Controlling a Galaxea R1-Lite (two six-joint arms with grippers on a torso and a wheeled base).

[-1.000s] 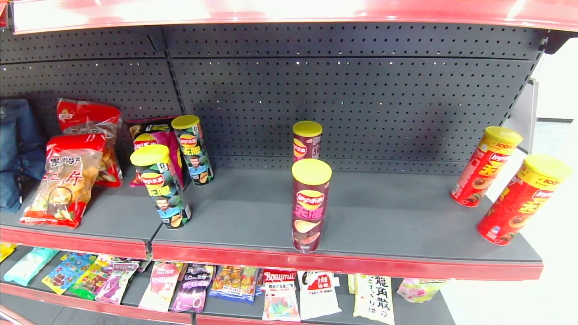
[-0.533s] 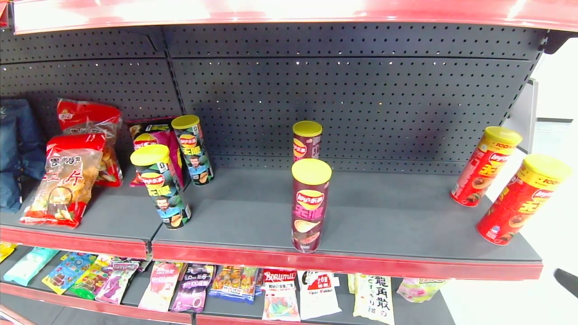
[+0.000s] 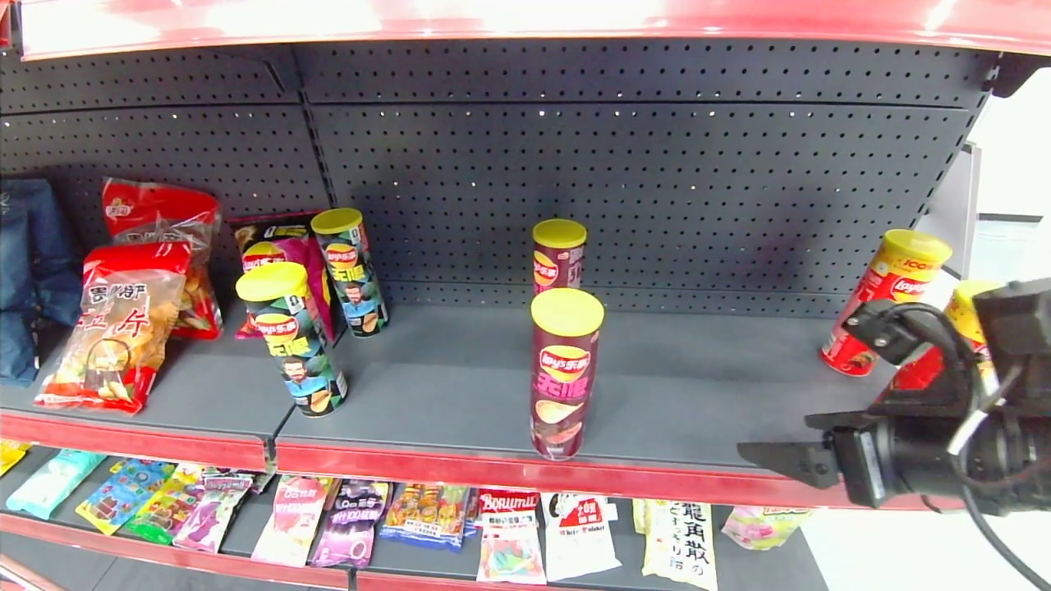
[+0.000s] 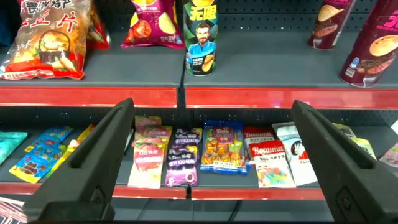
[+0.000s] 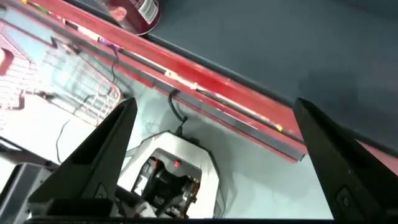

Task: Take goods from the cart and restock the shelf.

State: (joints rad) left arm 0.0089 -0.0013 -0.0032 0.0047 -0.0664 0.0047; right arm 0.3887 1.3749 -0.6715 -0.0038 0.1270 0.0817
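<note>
Right wrist view first: our right tool is spread wide with nothing between its fingers. Just past it runs the red front lip of the shelf, and the base of a maroon canister stands right at that lip. Beyond the lip we catch a wire basket.

In the head view that same tool hangs in front of the shelf lip at the right end, pointing toward our left. Behind the arm stand two red canisters. The far red canister is in clear sight near the back panel, while the near red canister is partly hidden by the arm. Out at mid-shelf we find the maroon canister upright at the front lip, with a second maroon canister behind it against the pegboard.

Further left stand two dark canisters with yellow lids, one in front of the other, and then the chip bags lean at the far left.

Our left tool is released too, fingers well apart and empty. It faces the lower shelf, where flat snack packets lie in a row.
</note>
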